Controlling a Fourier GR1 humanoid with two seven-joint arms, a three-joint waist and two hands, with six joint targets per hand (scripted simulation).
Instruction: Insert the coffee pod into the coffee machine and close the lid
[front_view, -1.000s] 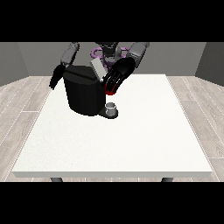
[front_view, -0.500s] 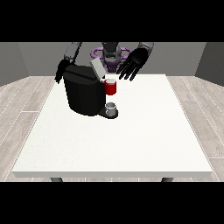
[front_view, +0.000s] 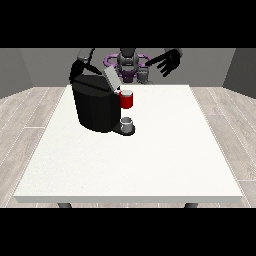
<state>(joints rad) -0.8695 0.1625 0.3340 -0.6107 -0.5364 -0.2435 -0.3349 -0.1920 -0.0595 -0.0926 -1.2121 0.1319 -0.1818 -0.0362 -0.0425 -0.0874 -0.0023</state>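
Judging by the raised lid (front_view: 111, 78) at the upper left, above the coffee machine (front_view: 97, 105) on the counter (front_view: 150, 150), the robot hand (front_view: 78, 70) just left is nearer, fingers untellable; the upper-right robot hand (front_view: 167, 62) is spread open, empty.

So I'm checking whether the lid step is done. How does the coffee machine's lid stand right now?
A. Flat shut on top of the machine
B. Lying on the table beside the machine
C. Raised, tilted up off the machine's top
C: the grey lid slants up from the top of the coffee machine, above a red thing at the machine.
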